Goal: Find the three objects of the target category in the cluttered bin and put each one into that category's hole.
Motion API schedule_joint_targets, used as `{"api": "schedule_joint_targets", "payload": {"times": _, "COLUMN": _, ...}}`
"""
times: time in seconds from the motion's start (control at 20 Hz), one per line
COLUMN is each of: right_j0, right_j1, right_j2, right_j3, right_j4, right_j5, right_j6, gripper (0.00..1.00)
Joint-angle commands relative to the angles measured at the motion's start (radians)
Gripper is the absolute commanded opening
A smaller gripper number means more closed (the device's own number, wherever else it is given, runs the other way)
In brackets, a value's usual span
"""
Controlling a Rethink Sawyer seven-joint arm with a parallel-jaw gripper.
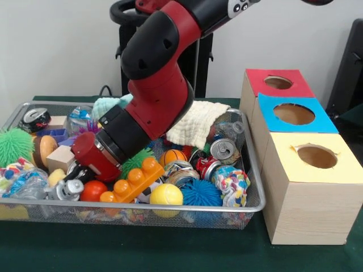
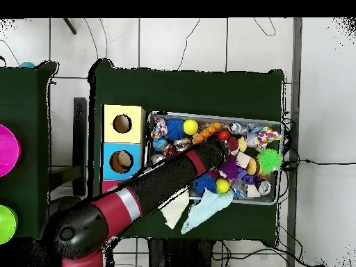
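The bin (image 1: 258, 207) is a silver wire-mesh basket full of mixed clutter; it also shows in the overhead view (image 2: 279, 163). My gripper (image 1: 71, 182) is low in the bin's front left part, among the objects, beside a red ball (image 1: 93, 190) and an orange toy brick (image 1: 134, 180). What it touches is hidden. In the overhead view the gripper (image 2: 229, 140) is right of the middle of the bin. Three wooden boxes with holes stand beside the bin: red top (image 1: 278, 83), blue top (image 1: 294, 114), yellow top (image 1: 316, 156).
In the bin are a yellow ball (image 1: 166, 195), a blue spiky ball (image 1: 199, 192), a green spiky ball (image 1: 14, 145), crushed cans (image 1: 222, 150), a white cloth (image 1: 195, 122), a wooden block (image 1: 59, 157). The arm (image 1: 153, 85) covers the bin's middle.
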Motion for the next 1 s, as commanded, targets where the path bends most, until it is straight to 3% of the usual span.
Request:
{"api": "schedule_joint_targets", "payload": {"times": 0.05, "right_j0": -0.109, "right_j1": 0.036, "right_j2": 0.127, "right_j3": -0.059, "right_j4": -0.059, "right_j5": 0.152, "right_j6": 0.007, "gripper": 0.00}}
{"api": "schedule_joint_targets", "payload": {"times": 0.45, "right_j0": -0.116, "right_j1": 0.011, "right_j2": 0.162, "right_j3": -0.065, "right_j4": -0.095, "right_j5": 0.180, "right_j6": -0.006, "gripper": 0.00}}
{"api": "schedule_joint_targets", "payload": {"times": 0.7, "right_j0": -0.114, "right_j1": 0.005, "right_j2": 0.170, "right_j3": -0.044, "right_j4": -0.110, "right_j5": 0.123, "right_j6": 0.020, "gripper": 0.00}}
{"api": "schedule_joint_targets", "payload": {"times": 0.8, "right_j0": -0.126, "right_j1": -0.042, "right_j2": 0.233, "right_j3": -0.007, "right_j4": -0.160, "right_j5": 0.056, "right_j6": 0.013, "gripper": 0.00}}
{"api": "schedule_joint_targets", "payload": {"times": 0.95, "right_j0": -0.187, "right_j1": -0.190, "right_j2": 0.412, "right_j3": 0.082, "right_j4": -0.306, "right_j5": -0.070, "right_j6": 0.008, "gripper": 0.00}}
{"api": "schedule_joint_targets", "payload": {"times": 1.0, "right_j0": -0.196, "right_j1": -0.212, "right_j2": 0.436, "right_j3": 0.096, "right_j4": -0.336, "right_j5": -0.080, "right_j6": 0.009, "gripper": 0.00}}
